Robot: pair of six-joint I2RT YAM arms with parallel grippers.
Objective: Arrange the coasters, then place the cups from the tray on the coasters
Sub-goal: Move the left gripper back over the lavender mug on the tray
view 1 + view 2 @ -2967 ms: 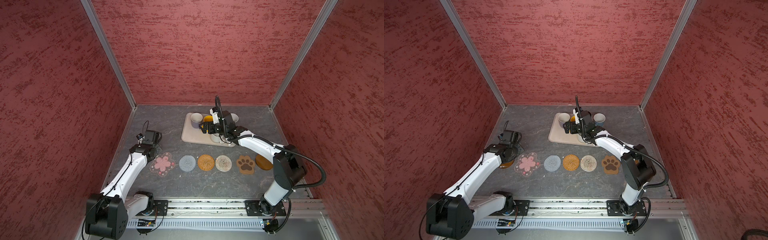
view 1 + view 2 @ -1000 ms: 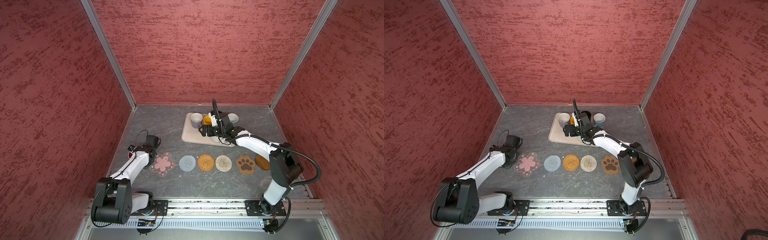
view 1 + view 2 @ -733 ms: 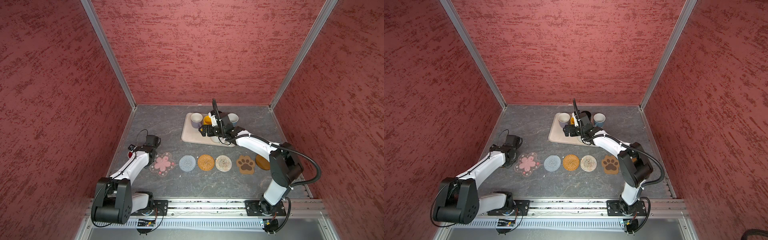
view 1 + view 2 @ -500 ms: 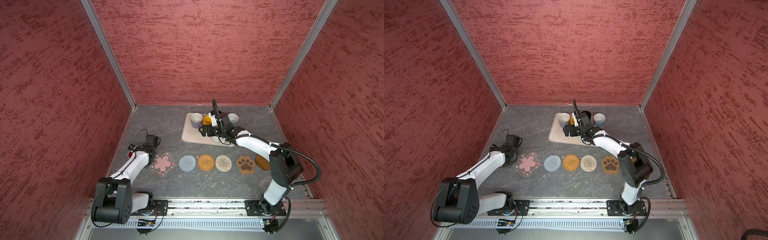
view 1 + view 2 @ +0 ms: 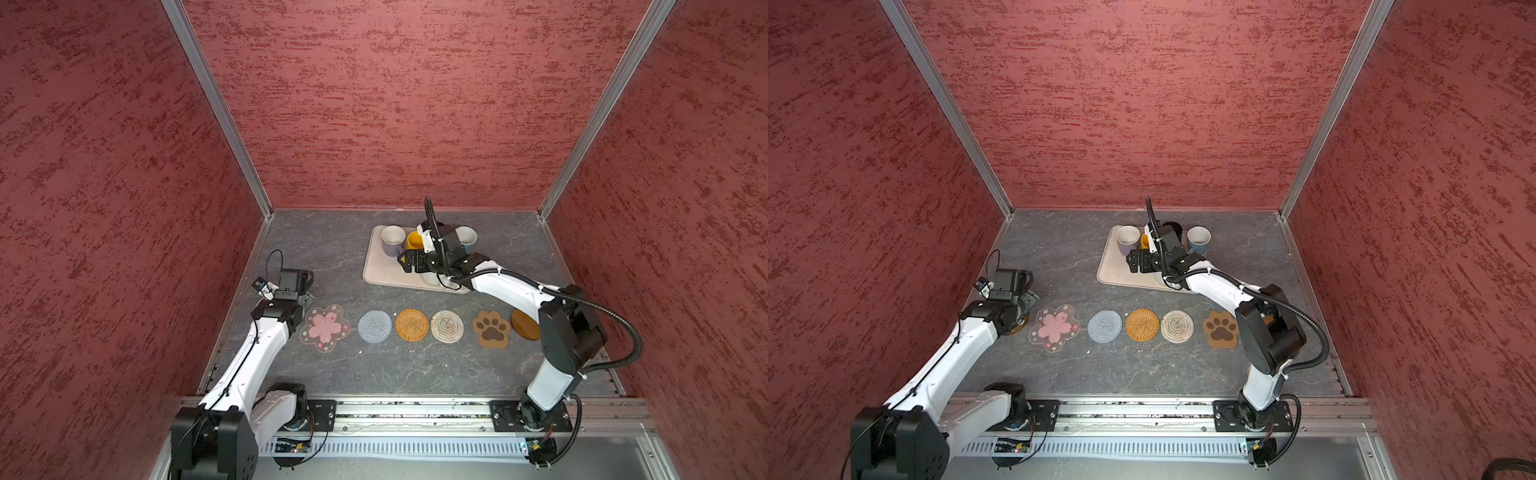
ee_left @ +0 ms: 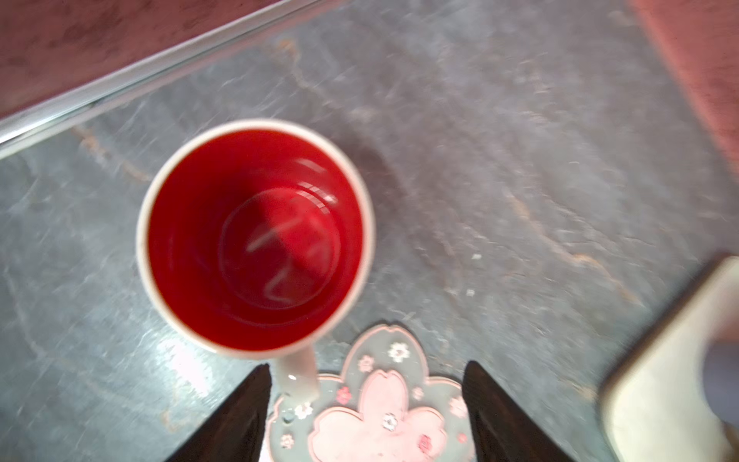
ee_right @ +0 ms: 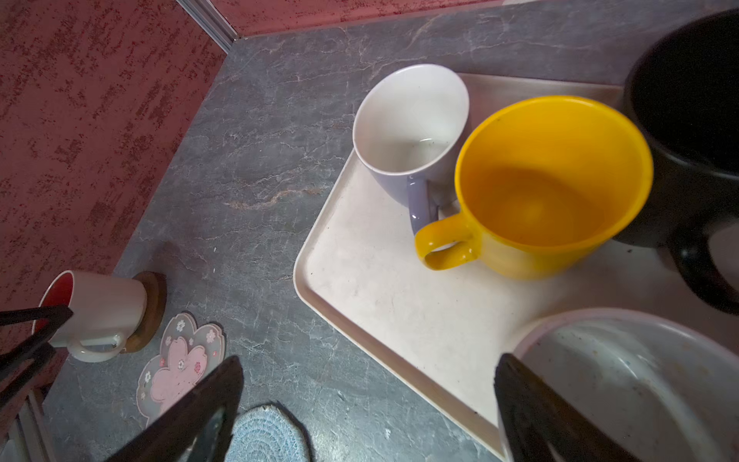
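Observation:
The white cup with a red inside [image 6: 256,236] stands upright on a wooden disc coaster [image 7: 154,308] at the far left. My left gripper [image 6: 366,400] is open, and the cup's handle [image 6: 298,372] sits free beside one jaw, over the pink flower coaster [image 6: 380,412]. In a top view the row runs flower [image 5: 326,328], grey-blue [image 5: 375,326], orange [image 5: 411,325], beige [image 5: 447,326], paw [image 5: 491,329], wooden disc [image 5: 524,325]. My right gripper [image 7: 368,400] hangs open at the front edge of the tray [image 7: 380,280], beside a white cup [image 7: 640,380].
On the tray also stand a lilac cup [image 7: 412,132], the yellow cup [image 7: 552,180] and the black cup [image 7: 692,120]. A light blue cup [image 5: 467,237] stands at the tray's far right. Red walls close in on three sides, the left one close to the red-inside cup.
My left gripper has opened and let go of the red-inside cup's handle, leaving the cup on the wooden disc. The right arm has hardly moved.

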